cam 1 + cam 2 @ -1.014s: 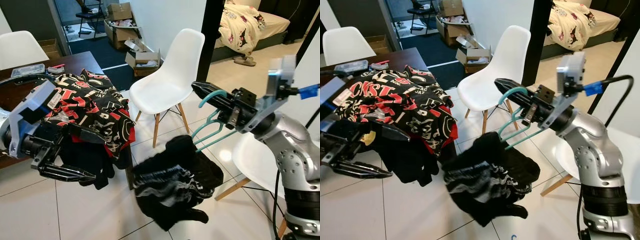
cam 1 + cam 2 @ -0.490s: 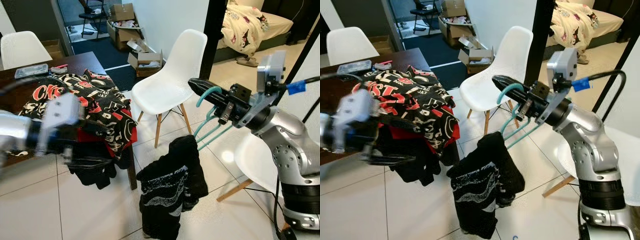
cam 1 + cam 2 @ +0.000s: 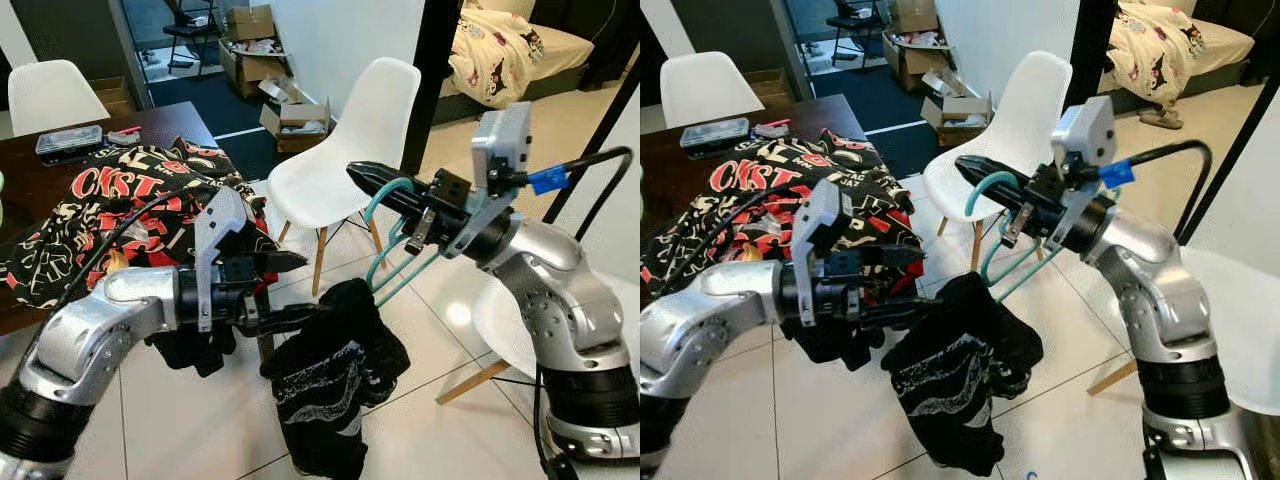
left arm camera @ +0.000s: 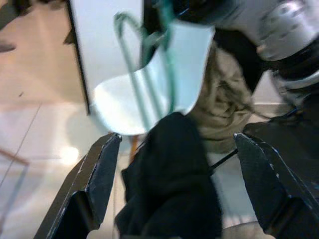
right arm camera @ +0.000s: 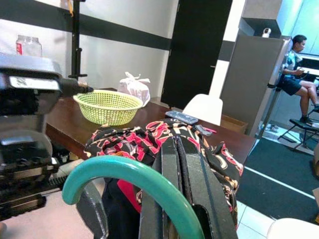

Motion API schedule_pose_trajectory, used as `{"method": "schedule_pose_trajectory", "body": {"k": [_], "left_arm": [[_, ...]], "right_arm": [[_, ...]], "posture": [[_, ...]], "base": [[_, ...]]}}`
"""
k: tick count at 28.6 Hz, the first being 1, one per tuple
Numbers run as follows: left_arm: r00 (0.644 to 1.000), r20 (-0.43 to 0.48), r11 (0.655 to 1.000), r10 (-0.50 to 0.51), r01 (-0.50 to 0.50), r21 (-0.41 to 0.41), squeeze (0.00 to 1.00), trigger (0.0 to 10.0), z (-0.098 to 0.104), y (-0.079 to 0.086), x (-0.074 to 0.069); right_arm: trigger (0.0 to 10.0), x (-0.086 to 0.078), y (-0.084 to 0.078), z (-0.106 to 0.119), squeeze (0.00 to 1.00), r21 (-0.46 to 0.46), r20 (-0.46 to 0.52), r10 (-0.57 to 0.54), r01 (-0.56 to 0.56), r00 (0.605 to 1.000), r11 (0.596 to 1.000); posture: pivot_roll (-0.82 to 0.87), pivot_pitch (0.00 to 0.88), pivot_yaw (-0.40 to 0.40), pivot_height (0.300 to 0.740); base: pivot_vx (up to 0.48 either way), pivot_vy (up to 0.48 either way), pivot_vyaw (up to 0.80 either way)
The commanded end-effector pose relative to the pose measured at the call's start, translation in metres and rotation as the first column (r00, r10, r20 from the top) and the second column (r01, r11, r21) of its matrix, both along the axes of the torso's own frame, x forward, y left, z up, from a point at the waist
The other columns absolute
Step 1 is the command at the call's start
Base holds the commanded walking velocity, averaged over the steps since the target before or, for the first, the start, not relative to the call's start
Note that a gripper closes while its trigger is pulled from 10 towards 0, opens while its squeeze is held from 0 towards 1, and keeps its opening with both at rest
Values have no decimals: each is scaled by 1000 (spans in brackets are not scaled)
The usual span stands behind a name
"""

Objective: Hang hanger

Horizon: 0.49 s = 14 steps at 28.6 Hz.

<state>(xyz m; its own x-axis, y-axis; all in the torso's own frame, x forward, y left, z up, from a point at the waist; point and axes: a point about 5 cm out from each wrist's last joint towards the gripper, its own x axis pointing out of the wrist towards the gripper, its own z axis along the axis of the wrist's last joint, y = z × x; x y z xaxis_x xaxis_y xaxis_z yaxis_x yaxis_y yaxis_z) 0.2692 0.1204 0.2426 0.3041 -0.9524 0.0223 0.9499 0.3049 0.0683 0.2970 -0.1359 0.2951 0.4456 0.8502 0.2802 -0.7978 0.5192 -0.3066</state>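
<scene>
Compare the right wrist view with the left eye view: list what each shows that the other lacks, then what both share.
Right wrist view alone: a green mesh basket on the dark table, a tied white bag behind it, a jar, and a seated person.

Left eye view alone: the black garment dangling from the hanger, the white chair, cardboard boxes, and the left tool, open beside the garment.

Shared: the teal hanger clamped in the right tool, and the red-and-black printed clothes on the table.

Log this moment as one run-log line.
right tool: shut on teal plastic hangers | black garment: hanging | left tool: open, at garment
</scene>
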Motion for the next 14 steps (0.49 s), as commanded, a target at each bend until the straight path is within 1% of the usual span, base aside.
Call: {"method": "schedule_pose_trajectory", "body": {"k": [1, 3, 5, 7, 8, 11, 12, 13, 14], "left_arm": [[1000, -24, 1000, 17, -18, -5, 0, 10000, -2, 1, -3], [1000, -24, 1000, 17, -18, -5, 0, 10000, -2, 1, -3], [998, -51, 999, 33, -34, -6, 0, 10000, -4, -1, -9], [998, -51, 999, 33, -34, -6, 0, 10000, -4, -1, -9], [996, -67, 998, 53, -52, 21, 0, 10000, -10, -4, -10], [996, -67, 998, 53, -52, 21, 0, 10000, -10, -4, -10], [992, -82, 994, 93, -88, 63, 0, 10000, -20, -6, -10], [985, -94, 984, 144, -133, 119, 0, 10000, -34, -8, -8], [985, -94, 984, 144, -133, 119, 0, 10000, -34, -8, -8]], "right_arm": [[0, -2, 3, 7, 0, 13, 32, 8, -9, 999, 1000], [0, -2, 3, 7, 0, 13, 32, 8, -9, 999, 1000], [0, 0, 4, 7, 0, 11, 28, 4, -5, 1000, 1000], [0, 0, 4, 7, 0, 11, 28, 4, -5, 1000, 1000], [0, 0, 5, 7, 0, 12, 28, 4, -5, 1000, 1000], [0, 0, 5, 7, 0, 12, 28, 4, -5, 1000, 1000], [0, 0, 5, 8, 0, 14, 30, 6, -6, 1000, 1000], [0, 0, 6, 9, 0, 16, 32, 9, -9, 999, 1000], [0, 0, 6, 9, 0, 16, 32, 9, -9, 999, 1000]], "posture": [[90, 73, 21, 740], [90, 73, 21, 740], [93, 76, 19, 740], [93, 76, 19, 740], [93, 77, 19, 740], [93, 77, 19, 740], [93, 77, 19, 740], [90, 77, 20, 740], [90, 77, 20, 740]], "base": [[0, 0, 0], [0, 0, 0], [0, 0, 0], [0, 0, 0], [0, 0, 0], [0, 0, 0], [0, 0, 0], [0, 0, 0], [0, 0, 0]]}}
